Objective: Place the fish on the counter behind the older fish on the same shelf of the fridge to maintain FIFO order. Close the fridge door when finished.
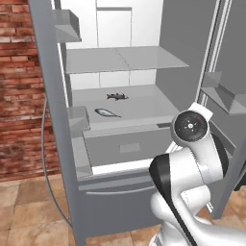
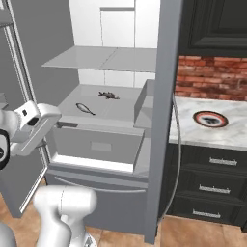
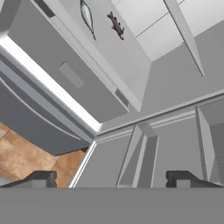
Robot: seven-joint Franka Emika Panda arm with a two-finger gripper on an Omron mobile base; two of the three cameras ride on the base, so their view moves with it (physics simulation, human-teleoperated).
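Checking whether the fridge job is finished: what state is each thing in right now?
Fridge: both doors open.
Dark fish: lying on the lower shelf, at the back.
Silvery fish: lying on the same shelf, nearer the front.
Pincer: open, holding nothing, facing the right door.
Plate: on the counter, with a dark motif.

Open fridge [image 2: 161, 120]: dark fish [image 2: 108, 95] lies behind silvery older fish [image 2: 85, 108] on the lower shelf [image 2: 120, 108]; marble counter [image 2: 226, 135] right.
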